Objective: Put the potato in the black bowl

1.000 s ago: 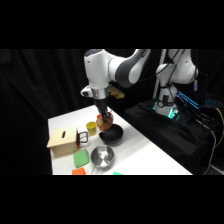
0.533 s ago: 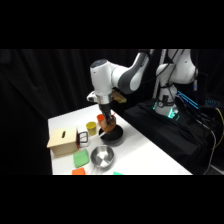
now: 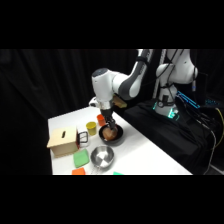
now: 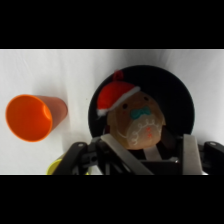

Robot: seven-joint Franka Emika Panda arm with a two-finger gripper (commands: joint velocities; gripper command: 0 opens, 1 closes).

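Observation:
The potato (image 4: 136, 122) is a tan-brown lump with a painted face and a red-and-white hat. It lies inside the glossy black bowl (image 4: 172, 87), toward the bowl's near side. My gripper (image 4: 152, 145) is low over the bowl with one finger on each side of the potato. The right finger (image 4: 192, 150) stands apart from it with a dark gap between, so the gripper is open. In the side view my gripper (image 3: 111, 126) reaches down into the black bowl (image 3: 111, 140), where the potato (image 3: 110, 133) shows as a brownish lump.
An orange cup (image 4: 32, 116) stands upright left of the bowl. A silver bowl (image 3: 101, 157), a wooden box (image 3: 62, 141), a yellow cup (image 3: 91, 128), a green block (image 3: 81, 159) and an orange block (image 3: 78, 171) sit nearby.
The arm has come down over the black bowl, bringing my gripper and the potato from above the bowl into it.

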